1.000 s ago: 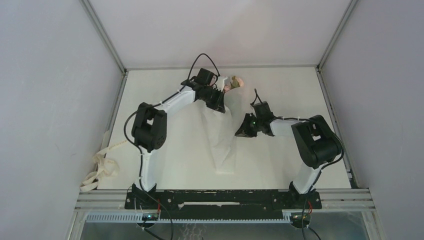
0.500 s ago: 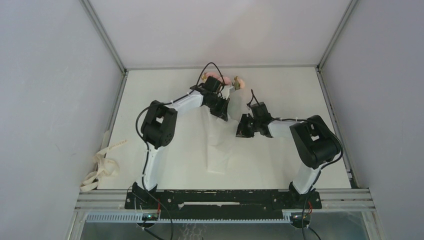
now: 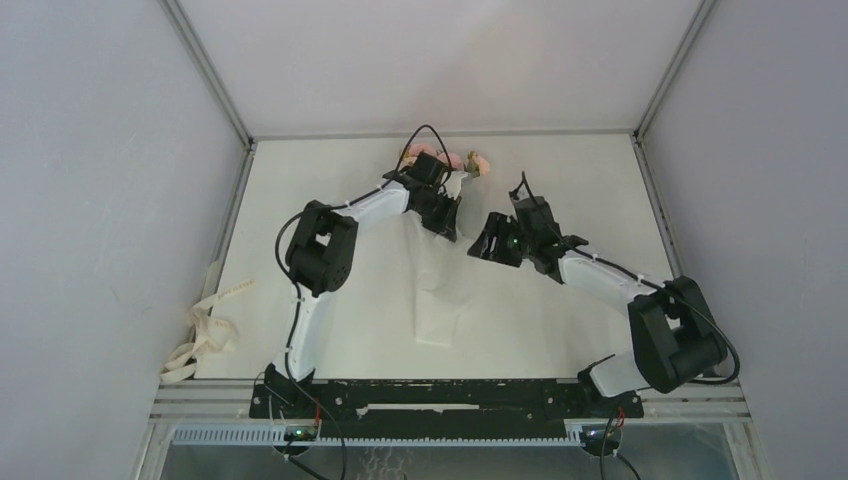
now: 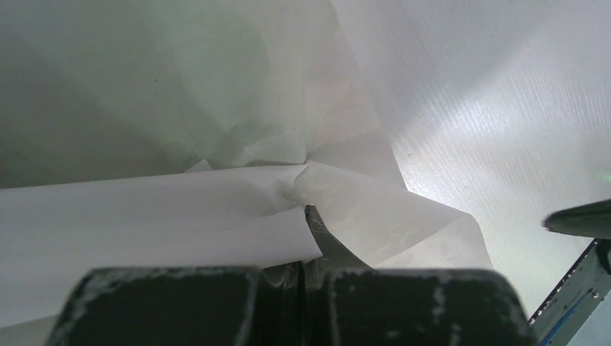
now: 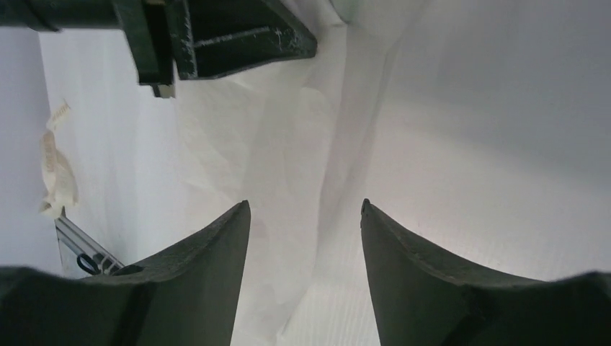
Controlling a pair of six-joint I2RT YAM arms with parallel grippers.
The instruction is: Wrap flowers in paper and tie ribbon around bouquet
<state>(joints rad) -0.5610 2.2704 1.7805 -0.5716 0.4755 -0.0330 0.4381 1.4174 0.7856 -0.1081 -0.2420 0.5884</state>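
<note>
On the white counter (image 3: 560, 320), the thin, translucent white, crinkly paper (image 3: 440, 290) lies as a long, narrowing wrap. In the top view it runs from about the counter's middle down towards 6 o'clock. Its upper end reaches up towards 12 o'clock, where the artificial pale-pink roses (image 3: 470, 163) peep out near the far edge of the counter. Their stems cannot be made out under the sheet.

The left gripper (image 3: 447, 218) sits on the upper part of the wrap, at 6 o'clock from the roses. In its own wrist view the left gripper (image 4: 310, 216) has its jaws pressed together. Creased folds of paper (image 4: 144, 216) are gathered and pinched at the tips, and bare counter (image 4: 461, 108) shows at 2 o'clock.

The right gripper (image 3: 483, 248) is just beside the wrap at 3 o'clock from it, pointing towards 9 o'clock. In its wrist view the right gripper (image 5: 304, 209) stands wide, with nothing between the two dark fingers (image 5: 209, 245). The paper (image 5: 288, 144) lies beyond the gap, and I cannot tell whether the tips touch it.

The long cream-beige fabric ribbon (image 3: 205, 335) is heaped in loose loops at the counter's left edge, near 8 o'clock. It is well apart from both grippers and from the wrap. It also shows small at 9 o'clock in the right wrist view (image 5: 54, 169).
</note>
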